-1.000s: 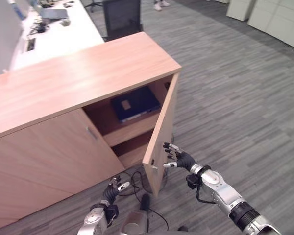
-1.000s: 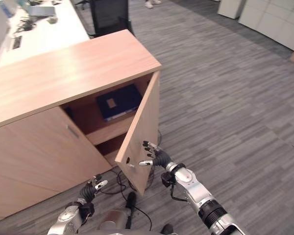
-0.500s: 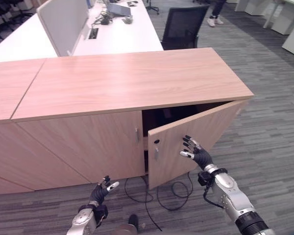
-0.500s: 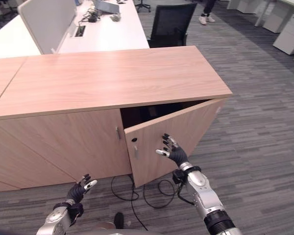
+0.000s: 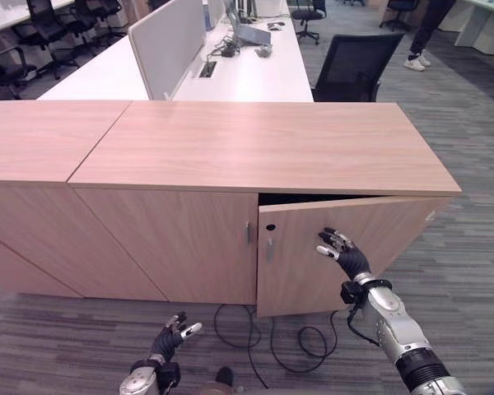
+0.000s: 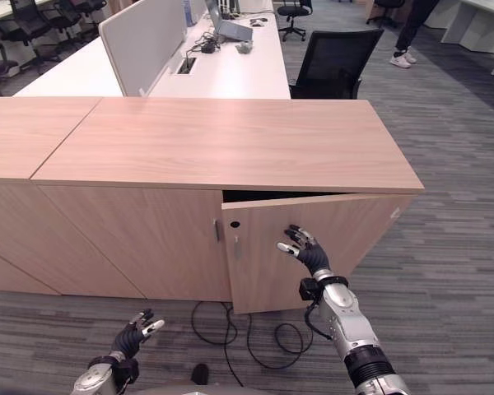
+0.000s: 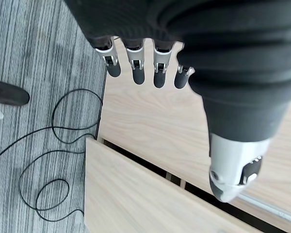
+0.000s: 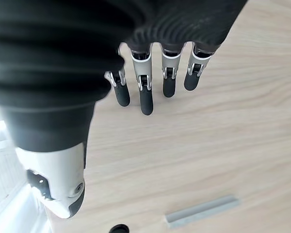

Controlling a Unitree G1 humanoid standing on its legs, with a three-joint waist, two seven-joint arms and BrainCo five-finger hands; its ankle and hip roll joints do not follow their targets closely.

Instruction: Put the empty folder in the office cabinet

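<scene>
I'm not seeing the folder from where I'm sitting: the office cabinet [image 5: 255, 156] is showing me just a thin dark slit above its right door [image 5: 346, 251], which is standing slightly ajar, hinge side to the right. The left door [image 5: 169, 243] is sitting flush; each door is carrying a small vertical metal handle at the meeting edge (the right one also has a dark round lock hole above it).

My right hand [image 5: 342, 253] is hovering in front of the ajar door, fingers [image 8: 144, 92] straight and released, pointing at the wood face, holding nothing. I can't tell whether the tips are touching the panel.

My left hand [image 5: 171, 337] is hanging low over the grey carpet floor [image 5: 469, 271], well apart from the cabinet, fingers relaxed and empty.

Black cable [image 5: 267, 333] is looping on the floor below the doors. Behind the cabinet a white desk [image 5: 247, 74] is carrying a laptop [image 5: 251, 33], with a black chair [image 5: 358, 66] beside it and a person's legs [image 5: 424, 33] further back.
</scene>
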